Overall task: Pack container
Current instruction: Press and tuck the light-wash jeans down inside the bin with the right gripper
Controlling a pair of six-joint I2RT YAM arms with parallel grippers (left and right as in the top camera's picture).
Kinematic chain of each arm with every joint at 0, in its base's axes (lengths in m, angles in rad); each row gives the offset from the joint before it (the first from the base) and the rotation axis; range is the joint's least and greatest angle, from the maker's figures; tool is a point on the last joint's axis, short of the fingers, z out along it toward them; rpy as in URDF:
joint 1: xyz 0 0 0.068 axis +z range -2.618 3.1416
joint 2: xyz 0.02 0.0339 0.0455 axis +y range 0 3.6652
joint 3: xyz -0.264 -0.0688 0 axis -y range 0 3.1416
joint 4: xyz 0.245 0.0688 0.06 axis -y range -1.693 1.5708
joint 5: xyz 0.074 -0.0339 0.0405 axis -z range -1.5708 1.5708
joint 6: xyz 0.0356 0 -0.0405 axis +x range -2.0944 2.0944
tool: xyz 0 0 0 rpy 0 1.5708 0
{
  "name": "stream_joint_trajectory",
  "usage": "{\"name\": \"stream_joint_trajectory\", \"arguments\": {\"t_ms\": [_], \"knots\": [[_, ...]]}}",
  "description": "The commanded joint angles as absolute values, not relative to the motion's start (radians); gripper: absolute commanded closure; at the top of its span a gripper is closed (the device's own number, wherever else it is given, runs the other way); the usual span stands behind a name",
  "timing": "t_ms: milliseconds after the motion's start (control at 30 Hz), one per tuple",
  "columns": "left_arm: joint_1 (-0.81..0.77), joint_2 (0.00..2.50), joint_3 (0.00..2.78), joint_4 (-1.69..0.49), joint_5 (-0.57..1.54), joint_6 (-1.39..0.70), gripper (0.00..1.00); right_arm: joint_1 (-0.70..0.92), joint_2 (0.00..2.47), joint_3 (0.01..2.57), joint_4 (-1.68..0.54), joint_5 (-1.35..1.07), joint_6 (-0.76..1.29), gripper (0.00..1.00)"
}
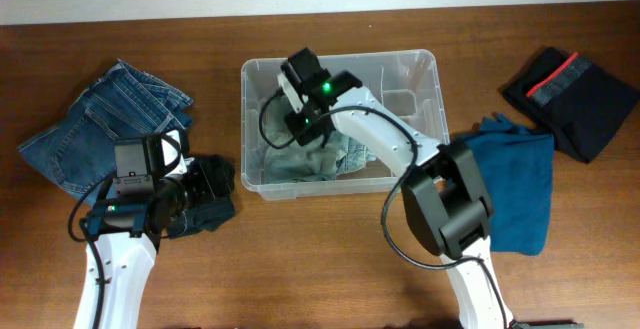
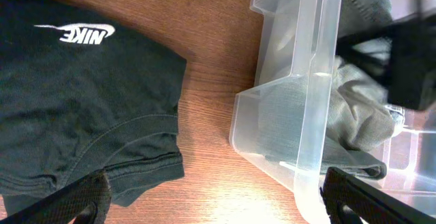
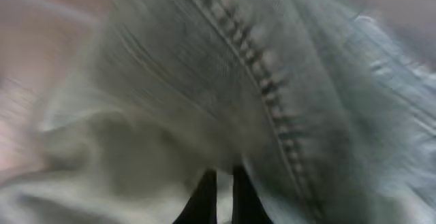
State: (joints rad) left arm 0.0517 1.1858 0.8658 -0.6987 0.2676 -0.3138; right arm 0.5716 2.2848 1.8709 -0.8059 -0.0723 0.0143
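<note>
My right end effector (image 3: 219,195), pressed together, is buried in the jeans (image 3: 272,81). Lifting may drag them out of the container (image 1: 400,64) around it.

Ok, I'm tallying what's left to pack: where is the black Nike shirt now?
In the overhead view, the black Nike shirt lies on the table left of the clear bin, near the blue jeans.

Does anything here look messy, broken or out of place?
Nothing broken or spilled. The only untidy thing is the grey-green garment, bunched up in the container rather than folded flat; the right gripper is pressed into it.
</note>
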Motion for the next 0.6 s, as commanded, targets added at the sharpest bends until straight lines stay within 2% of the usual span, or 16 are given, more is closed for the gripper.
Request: {"name": "stream_joint_trajectory", "arguments": {"t_ms": [0,233,467,567], "knots": [[0.048,1.185,0.87,-0.698,0.261,-0.298,0.01,0.569,2.295,1.849,-0.792,-0.086,0.008,0.96],[0.048,1.185,0.87,-0.698,0.261,-0.298,0.01,0.57,2.296,1.849,-0.762,-0.086,0.008,0.9],[0.048,1.185,0.87,-0.698,0.261,-0.298,0.01,0.571,2.305,1.842,-0.736,-0.166,0.007,0.91],[0.048,1.185,0.87,-0.698,0.261,-0.298,0.01,0.571,2.33,1.838,-0.724,-0.177,0.007,0.95]]}}
